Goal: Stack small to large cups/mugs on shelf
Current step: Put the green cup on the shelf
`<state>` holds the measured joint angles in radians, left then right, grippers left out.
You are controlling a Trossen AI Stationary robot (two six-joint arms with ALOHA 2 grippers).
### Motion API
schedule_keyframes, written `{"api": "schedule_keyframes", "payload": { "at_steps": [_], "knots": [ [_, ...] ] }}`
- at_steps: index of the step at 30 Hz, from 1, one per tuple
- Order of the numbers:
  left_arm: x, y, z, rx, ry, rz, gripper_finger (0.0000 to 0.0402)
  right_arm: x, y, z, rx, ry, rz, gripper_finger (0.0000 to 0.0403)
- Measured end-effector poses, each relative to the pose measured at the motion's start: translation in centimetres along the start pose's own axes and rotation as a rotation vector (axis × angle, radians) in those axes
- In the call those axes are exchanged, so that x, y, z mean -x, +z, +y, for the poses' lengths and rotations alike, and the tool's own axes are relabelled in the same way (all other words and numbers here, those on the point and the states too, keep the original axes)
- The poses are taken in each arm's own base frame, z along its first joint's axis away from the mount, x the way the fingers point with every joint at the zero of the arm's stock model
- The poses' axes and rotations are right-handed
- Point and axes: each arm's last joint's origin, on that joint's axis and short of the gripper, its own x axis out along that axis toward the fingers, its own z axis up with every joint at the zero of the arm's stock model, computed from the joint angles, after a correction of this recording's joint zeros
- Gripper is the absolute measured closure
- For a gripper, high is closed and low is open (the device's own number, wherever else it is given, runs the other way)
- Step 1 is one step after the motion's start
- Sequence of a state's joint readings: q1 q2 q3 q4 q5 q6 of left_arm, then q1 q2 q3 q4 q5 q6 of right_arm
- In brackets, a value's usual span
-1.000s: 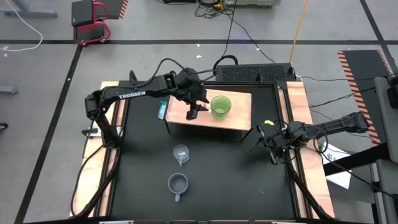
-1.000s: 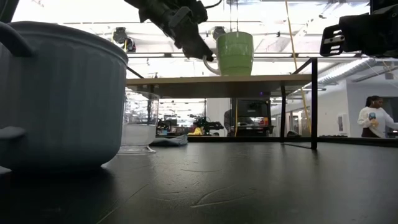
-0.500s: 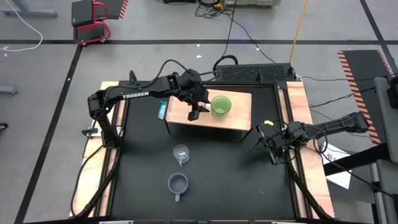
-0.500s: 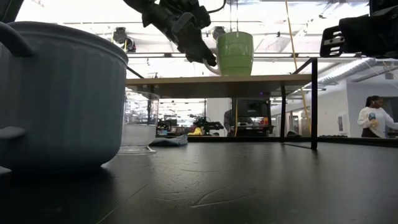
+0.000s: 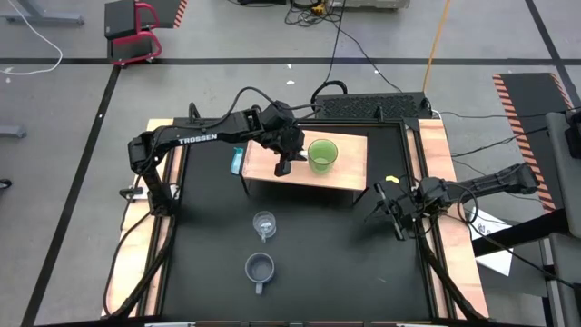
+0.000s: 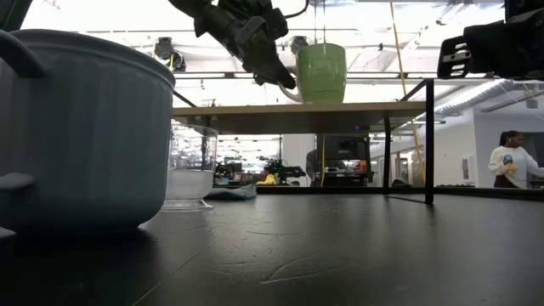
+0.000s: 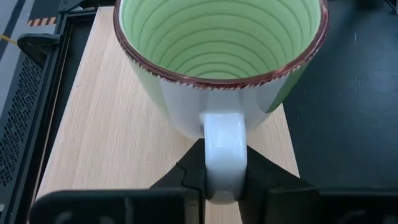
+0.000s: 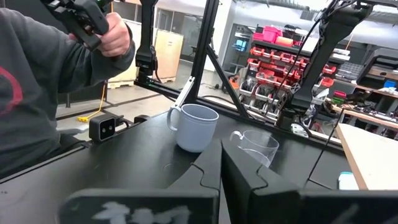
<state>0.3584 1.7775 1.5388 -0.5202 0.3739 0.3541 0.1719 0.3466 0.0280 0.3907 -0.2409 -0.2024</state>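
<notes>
The left gripper (image 7: pixel 224 177) has its jaws closed on the white handle of the lime-green mug (image 7: pixel 221 56), one dark finger pressed to each side of it, as the left wrist view shows; the right gripper (image 5: pixel 397 212) is shut on nothing and waits near the table's right edge, well apart from everything else. Working from the near side of the black tabletop (image 5: pixel 327 263) in the high view, the grey-blue mug (image 5: pixel 260 268) stands upright closest to the front edge, mouth up, its handle pointing toward that edge. Just beyond it the clear glass cup (image 5: pixel 264 223) also stands upright, apart from the grey-blue mug, with bare black surface open on both sides and across the wide stretch to the right. Farther back is the shelf (image 5: pixel 340 173), its long side running left to right. The lime-green mug stands upright on the board, mouth up, handle turned toward the left arm; it sits about midway along the board, with bare wood to its left and right and about midway between the board's far and near edges. The board's left end, under the left arm, is free of cups. A small teal object (image 5: pixel 237 161) lies on the tabletop just beside the shelf's left end.
</notes>
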Motion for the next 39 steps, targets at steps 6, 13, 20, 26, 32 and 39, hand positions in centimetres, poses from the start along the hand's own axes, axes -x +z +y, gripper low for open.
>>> {"api": "schedule_keyframes", "payload": {
  "at_steps": [6,13,20,26,32,39],
  "knots": [
    [-0.2,0.1,-0.4,-0.027,0.008,0.004,0.0349,0.0,0.0,0.0,0.0,0.0,0.0,0.0403],
    [-0.2,0.8,-1.2,-0.039,0.059,-0.005,0.0349,0.0,-0.1,0.0,-0.002,0.002,0.008,0.0403],
    [0.6,1.4,-2.1,-0.063,0.087,-0.012,0.0349,0.0,-0.1,0.0,-0.005,0.002,0.008,0.0403],
    [2.3,2.1,-2.6,-0.054,0.126,-0.035,0.0349,0.0,-0.1,0.0,-0.011,0.002,0.008,0.0403],
    [4.0,2.3,-2.8,0.033,0.209,-0.027,0.0349,0.0,-0.1,0.0,-0.012,0.001,0.007,0.0403],
    [5.1,2.4,-3.1,0.119,0.293,-0.025,0.0349,0.0,0.0,0.0,-0.009,0.001,0.003,0.0403]
  ]
}}
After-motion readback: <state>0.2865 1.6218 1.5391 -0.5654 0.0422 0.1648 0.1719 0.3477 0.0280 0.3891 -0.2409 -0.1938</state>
